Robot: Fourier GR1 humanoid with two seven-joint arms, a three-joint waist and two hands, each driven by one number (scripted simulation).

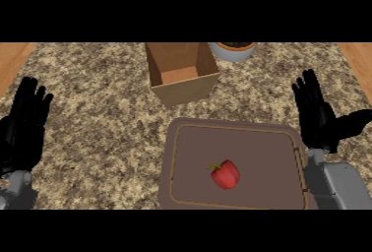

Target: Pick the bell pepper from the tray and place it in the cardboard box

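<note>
A red bell pepper (226,174) with a green stem lies near the middle of a brown tray (190,152) at the front of the counter. Behind the tray, a little to the left, stands an open cardboard box (181,70). My right hand (320,118) is open, fingers up, just beyond the tray's right edge and apart from the pepper. My left hand (23,128) is open, fingers up, at the far left edge.
A grey pot (234,50) with dark soil stands at the back, right of the box. The counter top (102,113) is speckled stone, with wooden strips at the far left and far right corners.
</note>
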